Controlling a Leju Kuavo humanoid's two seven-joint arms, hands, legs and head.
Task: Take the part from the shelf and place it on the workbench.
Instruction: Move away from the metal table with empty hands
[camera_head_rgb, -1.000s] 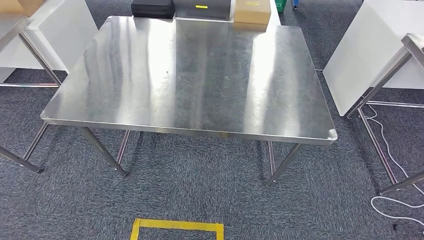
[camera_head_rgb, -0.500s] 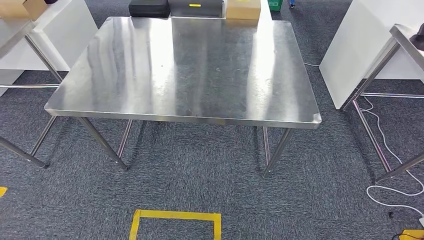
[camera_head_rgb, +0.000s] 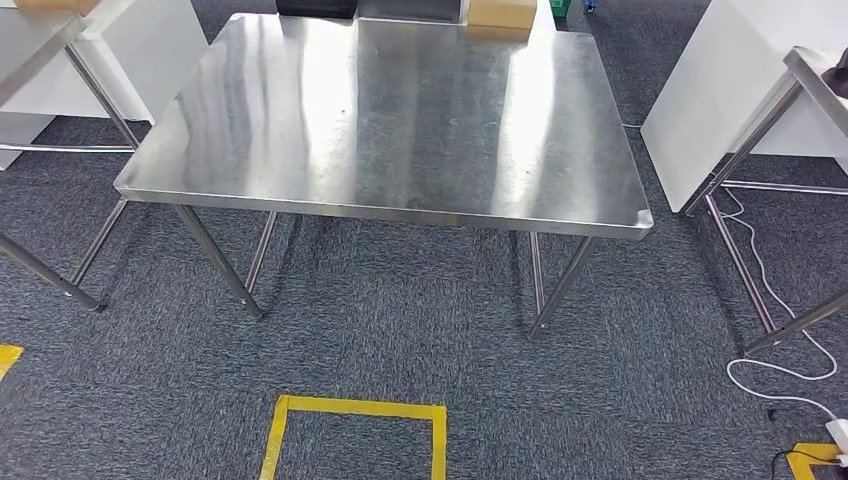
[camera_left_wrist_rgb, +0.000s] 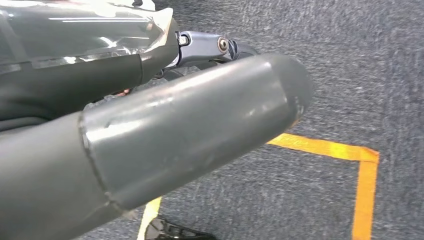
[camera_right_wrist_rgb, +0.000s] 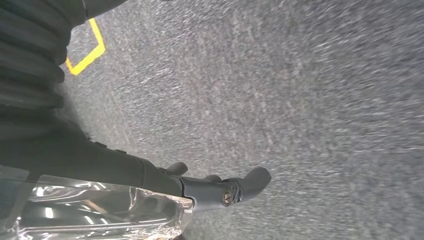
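The steel workbench (camera_head_rgb: 400, 120) stands ahead of me with a bare top. My left hand, wrapped in shiny clear plastic (camera_left_wrist_rgb: 75, 45), is open and empty; its thick grey thumb runs across the view while darker fingers (camera_left_wrist_rgb: 210, 45) reach out. In the right wrist view the same plastic wraps my right hand (camera_right_wrist_rgb: 165, 180), which is open and empty, its dark fingers (camera_right_wrist_rgb: 240, 187) reaching out. Both hands hang low over grey carpet.
A yellow taped square (camera_head_rgb: 355, 408) marks the carpet in front of the workbench. Steel tables stand at the left (camera_head_rgb: 40, 40) and right (camera_head_rgb: 815, 75), with a white panel (camera_head_rgb: 720, 80) and loose cables (camera_head_rgb: 790, 370) on the right. A cardboard box (camera_head_rgb: 502, 12) sits beyond the far edge.
The whole head picture has shifted: the workbench now sits higher in the frame and more carpet and the yellow square show, so the camera has moved.
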